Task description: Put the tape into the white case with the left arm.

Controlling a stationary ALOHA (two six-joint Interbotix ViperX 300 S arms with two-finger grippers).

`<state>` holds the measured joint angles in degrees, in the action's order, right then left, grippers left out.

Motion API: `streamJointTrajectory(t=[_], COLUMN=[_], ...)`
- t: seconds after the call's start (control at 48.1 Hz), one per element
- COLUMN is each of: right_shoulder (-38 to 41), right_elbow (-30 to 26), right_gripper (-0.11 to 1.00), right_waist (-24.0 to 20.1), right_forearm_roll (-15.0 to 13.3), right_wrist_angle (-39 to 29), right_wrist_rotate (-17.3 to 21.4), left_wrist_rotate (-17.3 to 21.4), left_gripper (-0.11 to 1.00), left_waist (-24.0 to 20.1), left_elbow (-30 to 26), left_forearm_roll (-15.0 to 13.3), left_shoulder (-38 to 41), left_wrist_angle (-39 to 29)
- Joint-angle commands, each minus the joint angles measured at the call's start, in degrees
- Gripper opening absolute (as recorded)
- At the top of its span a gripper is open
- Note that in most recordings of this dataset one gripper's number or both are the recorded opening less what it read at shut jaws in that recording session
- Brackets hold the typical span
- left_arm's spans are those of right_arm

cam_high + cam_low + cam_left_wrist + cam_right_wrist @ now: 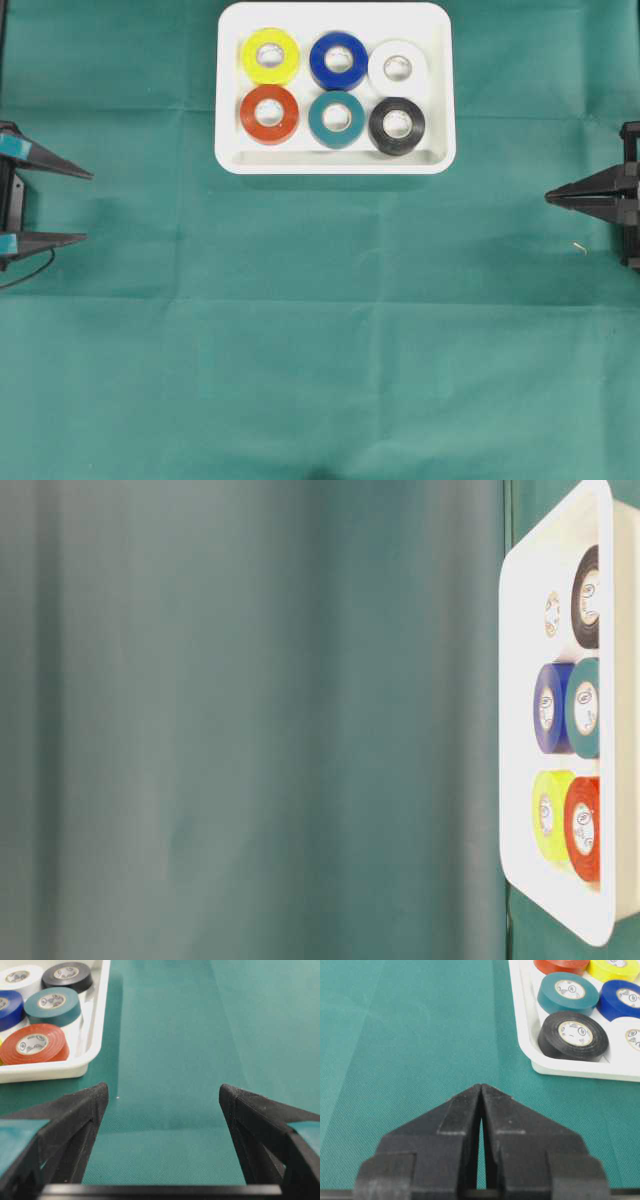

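All six rolls of tape sit inside the white case (pixel 335 165): yellow (pixel 270 56), blue (pixel 338 61) and white (pixel 398 68) along the far row, red (pixel 269 113), teal (pixel 336 119) and black (pixel 397 125) along the near row. I see no roll lying loose on the green cloth (pixel 320 330) in any view, so I judge the placing done and the step in hand to be the parking of my arm at the table's edge. If another roll were to be set out, the next move would call for me to swing over it, drop with my fingers either side of it, and close (there is no free slot in the case that I can make out, though, only a narrow strip along its near rim).

My left gripper (pixel 48 206) stands at the left edge of the overhead view, well apart from the case, its two pointed fingers spread wide. From my wrist view the gap between them shows nothing but bare cloth; they hold nothing and touch nothing. The case lies ahead and to one side of me, with the red roll nearest its corner.

My right gripper (pixel 560 197) waits at the opposite edge, its tips pressed together with only a thin slit between them, also empty and clear of the case.
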<state>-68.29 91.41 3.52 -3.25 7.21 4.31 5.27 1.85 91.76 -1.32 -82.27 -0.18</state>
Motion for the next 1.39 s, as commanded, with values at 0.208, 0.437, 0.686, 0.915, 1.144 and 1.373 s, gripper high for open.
streamJointTrajectory(t=[0.208, 0.437, 0.686, 0.915, 1.144, 1.373], right_shoulder=[-0.53, -1.85, -2.2, -2.2, -2.2, -2.2], right_elbow=[-0.62, 0.0, 0.0, 0.0, 0.0, 0.0], right_gripper=[-0.09, -0.09, -0.09, -0.09, -0.09, -0.09], right_waist=[0.09, 0.09, 0.09, 0.09, 0.09, 0.09], right_forearm_roll=[-0.09, -0.09, -0.09, -0.09, -0.09, -0.09], right_wrist_angle=[0.26, 0.26, 0.26, 0.26, 0.26, 0.26], right_wrist_rotate=[0.0, 0.0, 0.0, 0.0, 0.0, 0.0], left_wrist_rotate=[-0.09, -0.09, -0.09, -0.09, -0.09, -0.09], left_gripper=[0.99, 0.99, 0.99, 0.99, 0.99, 0.99], left_waist=[-0.26, -0.26, -0.26, -0.26, -0.26, -0.26], left_elbow=[-0.79, -0.88, -0.79, -0.79, -0.79, -0.88], left_forearm_roll=[0.09, 0.09, 0.09, 0.09, 0.09, 0.09], left_shoulder=[0.62, 0.53, 0.62, 0.53, 0.53, 0.62], left_wrist_angle=[0.26, 0.26, 0.26, 0.26, 0.26, 0.26])
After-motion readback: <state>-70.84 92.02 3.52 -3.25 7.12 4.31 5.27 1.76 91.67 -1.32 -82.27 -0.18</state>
